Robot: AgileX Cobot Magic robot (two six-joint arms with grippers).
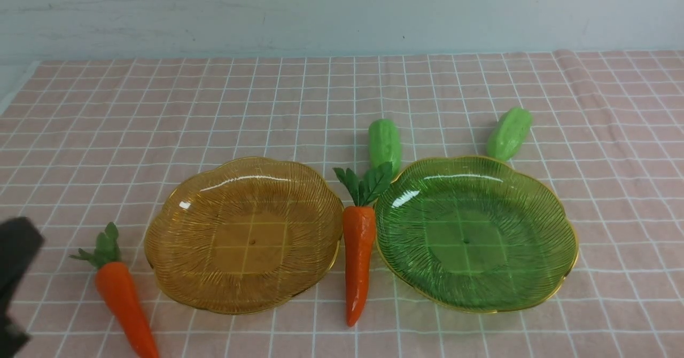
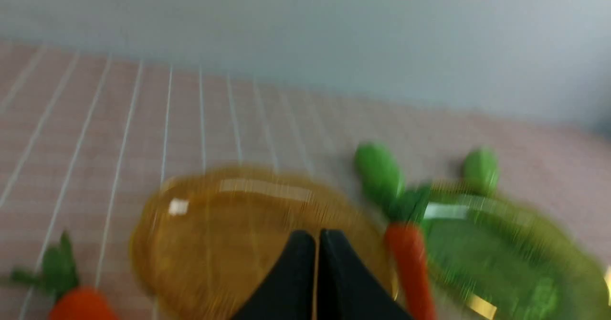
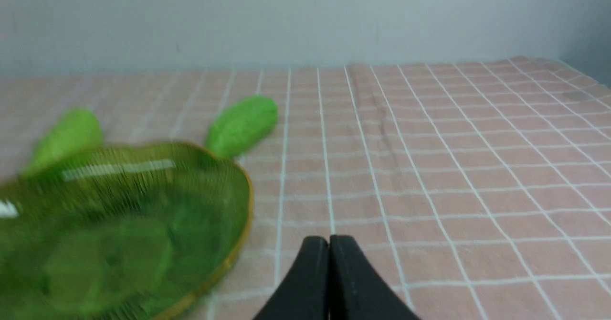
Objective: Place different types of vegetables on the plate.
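Two ribbed plates lie side by side: an amber plate (image 1: 203,288) and a green plate (image 1: 550,278). One carrot (image 1: 358,251) lies between them, another carrot (image 1: 120,294) left of the amber plate. Behind the green plate lie two light-green gourds, one (image 1: 385,143) near the middle, one (image 1: 509,133) further right. My left gripper (image 2: 317,239) is shut and empty, hovering before the amber plate (image 2: 191,262); its black body (image 1: 13,272) shows at the front view's left edge. My right gripper (image 3: 329,243) is shut and empty over bare cloth, right of the green plate (image 3: 224,243).
A pink checked cloth (image 1: 160,107) covers the table up to a pale wall (image 1: 342,10). A fold in the cloth (image 1: 572,80) runs along the far right. The cloth's left edge (image 1: 18,88) shows at the far left.
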